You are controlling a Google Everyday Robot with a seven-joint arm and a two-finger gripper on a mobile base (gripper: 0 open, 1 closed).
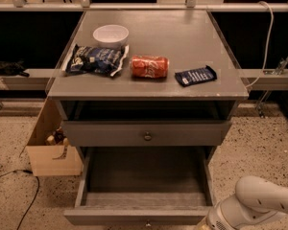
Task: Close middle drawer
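Grey wood throughout, so expect the middle drawer [146, 181] to be stiff and solid. It should slide as one piece rather than flex, and with nothing showing inside, judge its weight moderate.

From your left, a cardboard box [48, 152] stands on the floor just beside the table [182, 37], apparently outside the drawer's path. The drawer is pulled far out below the top drawer [110, 133], and its flat front [110, 217] lies at the bottom edge of the view with the knob [147, 223] half cut off.

No grasp is needed. Press flat on the front near the centre so the drawer does not rack on its runners. The knob is small and probably slippery.

At the right, the white arm [261, 200] lies low, bent toward the front's right corner. The claw [210, 224] sits just beside that corner, cut by the frame, and you cannot tell its state.
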